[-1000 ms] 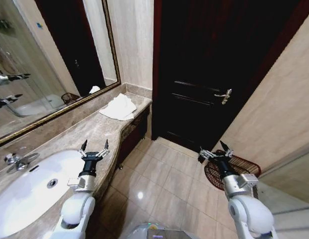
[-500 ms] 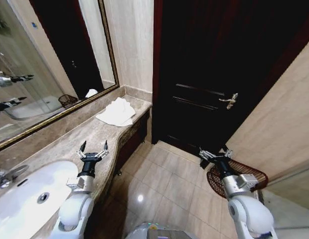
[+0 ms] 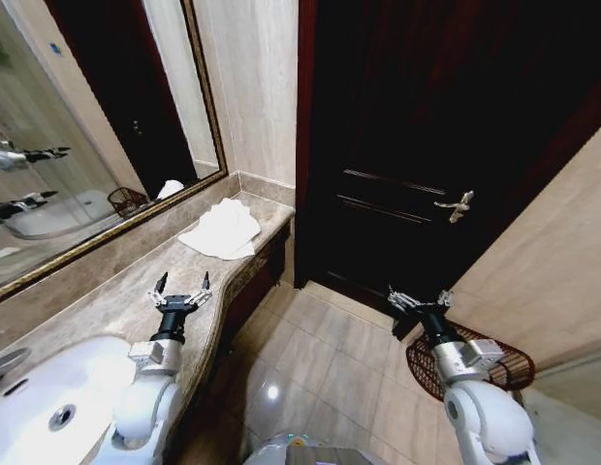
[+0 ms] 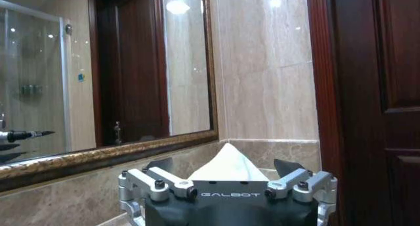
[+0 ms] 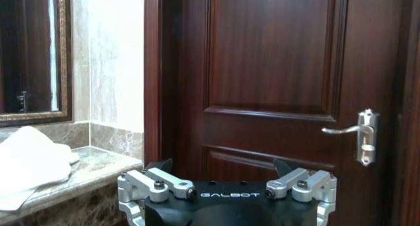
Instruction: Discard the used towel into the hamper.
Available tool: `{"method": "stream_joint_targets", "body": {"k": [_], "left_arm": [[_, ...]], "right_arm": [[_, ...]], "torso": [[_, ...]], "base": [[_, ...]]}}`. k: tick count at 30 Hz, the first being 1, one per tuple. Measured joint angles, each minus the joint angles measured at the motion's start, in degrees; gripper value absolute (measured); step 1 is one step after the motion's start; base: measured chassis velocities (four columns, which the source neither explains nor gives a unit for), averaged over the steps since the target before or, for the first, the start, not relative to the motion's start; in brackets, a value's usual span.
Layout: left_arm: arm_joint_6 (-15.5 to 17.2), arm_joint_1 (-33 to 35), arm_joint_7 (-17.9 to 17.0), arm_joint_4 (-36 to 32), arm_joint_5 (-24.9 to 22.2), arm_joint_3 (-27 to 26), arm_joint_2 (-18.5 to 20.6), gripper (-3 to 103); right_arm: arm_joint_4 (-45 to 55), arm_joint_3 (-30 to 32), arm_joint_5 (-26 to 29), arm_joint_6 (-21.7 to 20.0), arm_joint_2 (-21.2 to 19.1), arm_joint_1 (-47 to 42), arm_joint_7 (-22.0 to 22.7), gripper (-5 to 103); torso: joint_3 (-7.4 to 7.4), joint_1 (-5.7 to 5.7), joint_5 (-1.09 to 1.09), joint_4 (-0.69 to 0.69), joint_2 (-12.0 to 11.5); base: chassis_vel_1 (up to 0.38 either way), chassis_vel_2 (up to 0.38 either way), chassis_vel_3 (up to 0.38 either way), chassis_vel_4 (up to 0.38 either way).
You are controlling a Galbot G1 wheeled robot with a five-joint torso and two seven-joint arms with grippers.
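Left gripper (image 3: 182,284) fingers spread apart, holding nothing, raised over the marble countertop (image 3: 126,300), short of the towel. Right gripper (image 3: 418,296) also spread and empty, hanging over the tiled floor (image 3: 330,358) in front of the door, just beside the hamper's near rim.

Used towel (image 3: 223,231): white, crumpled into a loose heap with a flat flap trailing toward the counter edge. It sits at the far end of the countertop, in the corner where the counter meets the wall, below the mirror (image 3: 78,145). Well apart from both grippers. In the left wrist view it peaks up as a white point (image 4: 228,163) straight ahead between the fingers; in the right wrist view it lies on the counter end (image 5: 29,162).

Hamper (image 3: 485,360): round, reddish-brown, openwork bars, on the floor against the beige wall, across the floor from the countertop. The right arm covers part of its near side.

Sink basin (image 3: 48,407) is set in the countertop's near end, beside the left arm. Dark wood door (image 3: 427,145) with a metal lever handle (image 3: 458,205) stands shut beyond the counter's far end.
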Motion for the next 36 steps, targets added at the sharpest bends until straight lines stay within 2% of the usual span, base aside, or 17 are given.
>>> {"method": "stream_joint_targets", "body": {"k": [36], "left_arm": [[0.49, -0.34, -0.01, 0.1, -0.43, -0.04, 0.1, 100]], "right_arm": [[0.08, -0.12, 0.12, -0.44, 0.14, 0.34, -0.36, 100]], "torso": [[0.0, 0.01, 0.0, -0.01, 0.01]], "base": [[-0.124, 0.124, 0.125, -0.127]]}}
